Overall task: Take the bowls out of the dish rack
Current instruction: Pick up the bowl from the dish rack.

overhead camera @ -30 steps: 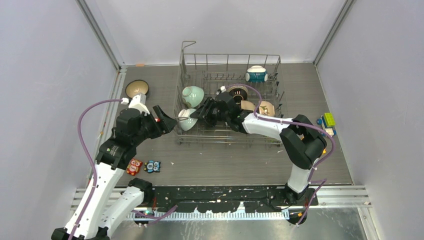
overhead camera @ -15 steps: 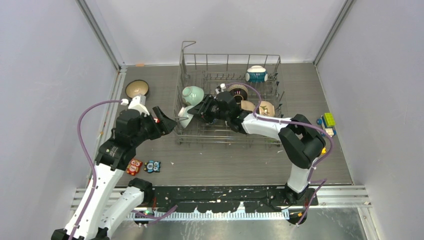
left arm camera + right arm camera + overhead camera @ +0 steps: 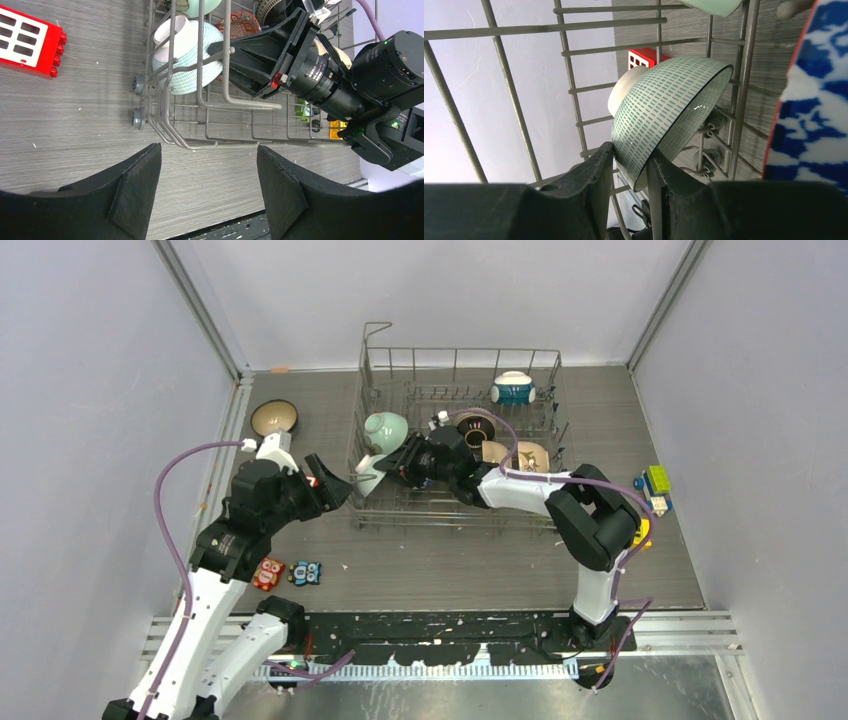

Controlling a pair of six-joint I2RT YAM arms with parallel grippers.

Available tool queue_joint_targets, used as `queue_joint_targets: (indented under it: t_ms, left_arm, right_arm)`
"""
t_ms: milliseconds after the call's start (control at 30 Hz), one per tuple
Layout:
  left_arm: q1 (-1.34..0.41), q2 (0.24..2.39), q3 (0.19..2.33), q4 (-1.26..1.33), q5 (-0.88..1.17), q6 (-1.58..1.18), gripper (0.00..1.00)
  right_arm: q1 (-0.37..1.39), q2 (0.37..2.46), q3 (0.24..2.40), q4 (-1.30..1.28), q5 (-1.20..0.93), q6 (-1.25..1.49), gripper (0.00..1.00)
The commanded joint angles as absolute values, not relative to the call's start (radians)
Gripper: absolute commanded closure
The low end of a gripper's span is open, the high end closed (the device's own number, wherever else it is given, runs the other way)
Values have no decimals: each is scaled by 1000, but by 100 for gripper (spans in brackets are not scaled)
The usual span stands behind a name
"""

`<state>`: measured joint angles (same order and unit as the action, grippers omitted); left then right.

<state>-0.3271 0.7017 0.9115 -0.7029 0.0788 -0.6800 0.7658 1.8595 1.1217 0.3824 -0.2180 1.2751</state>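
The right jaws are closing on the rim of the teal-and-white bowl (image 3: 664, 115), one finger outside the wall and one inside, while it leans on its edge against the left wall of the dish rack (image 3: 455, 352). The left jaws stand spread and empty over the counter (image 3: 450, 570), just outside the rack's near left corner. By my judgement the task is in its early part: only a brown bowl (image 3: 273, 417) stands out on the counter, well left of the rack. Inside remain a pale green bowl (image 3: 386, 428), a dark bowl (image 3: 476, 425), a blue-and-white bowl (image 3: 819, 100) and others.
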Motion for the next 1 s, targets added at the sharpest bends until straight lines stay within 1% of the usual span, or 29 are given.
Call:
queue_joint_targets:
  t_ms: [0,200,367,567,967]
  left_arm:
    - [-330,686,921,-707,65,-670,29]
    - [-330,686,923,-709,58,-663,29]
    - [-330,689,924,-705,58,-660,29]
    - [-330,693,929,-702,56,-655,29]
    - [-330,694,942,-705,52,-650,29]
  right_arm:
    - [774,1869,1168,442,-199,1285,66]
    - [775,1866,1163,450,-208,1284,73]
    - [776,1853,1143,468,-219,1281,82]
    - [776,1831,1126,497,-233,1281,99]
    - [748,1737,1095,514,-268,1269,99]
